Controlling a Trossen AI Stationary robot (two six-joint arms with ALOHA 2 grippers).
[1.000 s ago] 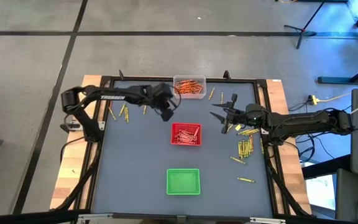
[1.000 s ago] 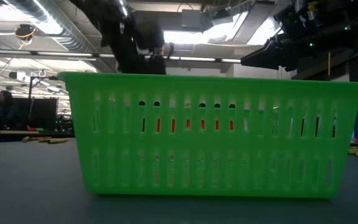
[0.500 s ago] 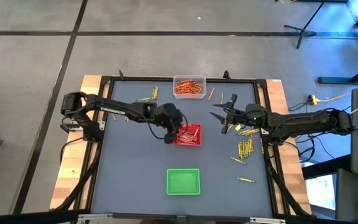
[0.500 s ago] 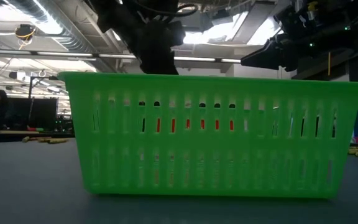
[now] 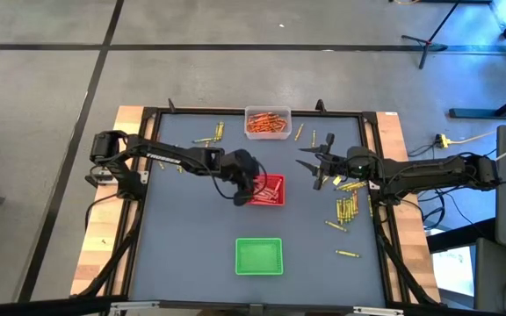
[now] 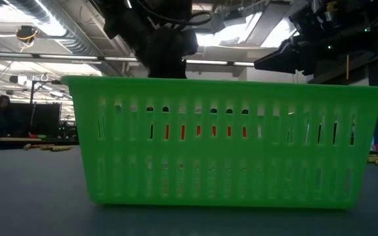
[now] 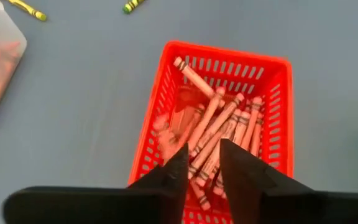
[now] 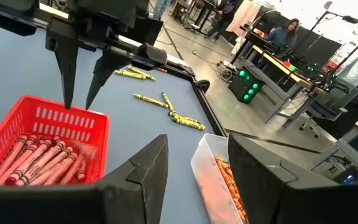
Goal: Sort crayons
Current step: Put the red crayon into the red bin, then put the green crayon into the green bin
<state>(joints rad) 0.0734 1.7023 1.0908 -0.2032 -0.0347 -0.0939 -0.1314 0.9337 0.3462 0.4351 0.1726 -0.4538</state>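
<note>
While hanging over the red tray (image 5: 266,190) at table centre, the left claw (image 7: 201,163) is showing its fingers slightly parted, nothing pinched. Red crayons (image 7: 219,127) are lying directly beneath the tips. Olive crayons (image 5: 347,208) are sitting scattered at 3 o'clock beside the right claw (image 5: 313,163), which is waiting spread and empty. Crayons are looking light, stiff, waxy and snappable; grip mid-shaft

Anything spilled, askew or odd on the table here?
Yellow-green crayons lie loose on the table near the right arm, a few more at the far left. The green tray appears empty. Nothing looks damaged.
</note>
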